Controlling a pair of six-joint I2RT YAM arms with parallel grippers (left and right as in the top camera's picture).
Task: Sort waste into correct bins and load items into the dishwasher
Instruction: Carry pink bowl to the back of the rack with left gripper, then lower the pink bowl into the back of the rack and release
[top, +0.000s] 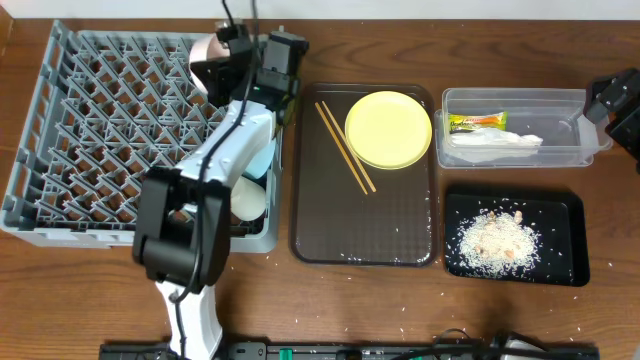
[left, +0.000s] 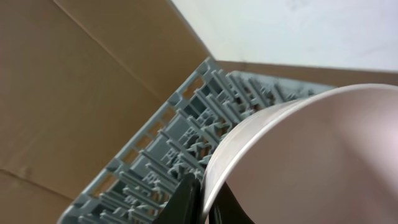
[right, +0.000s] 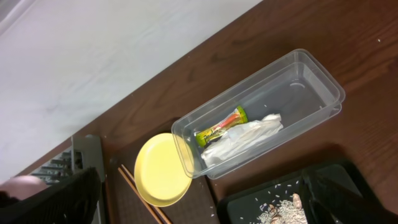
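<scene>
- The left end effector (left: 205, 202) is nearly closed, its two dark fingers (left: 185, 200) pinching the rim of the white bowl (left: 311, 162), one on each side of the wall.
- In the overhead view, that bowl sits tilted on edge at the upper right of the grey dish rack (top: 110, 130). I cannot tell whether it touches the pegs.
- The right end effector (right: 200, 180) is spread wide and grips nothing. It hangs at the far right edge of the overhead view, just beside the clear tub (top: 570, 105).
- The clear tub at upper right holds the green-yellow snack wrapper (top: 477, 123), with the crumpled white paper (top: 497, 144) lying against it.
- The black tray (top: 565, 215) at lower right, just below the tub, carries a heap of rice scraps (top: 497, 240) near its middle.
- The brown tray (top: 330, 220) in the centre carries the yellow plate (top: 388, 130) in its upper right part and the chopsticks (top: 345, 147) lying slantwise to the plate's left. A few rice grains dot its lower edge.
- In the lower right corner of the rack sits the small white cup (top: 250, 202), partly hidden by the left arm.
- Stray grains lie on the wooden bench (top: 400, 300) below the trays.
</scene>
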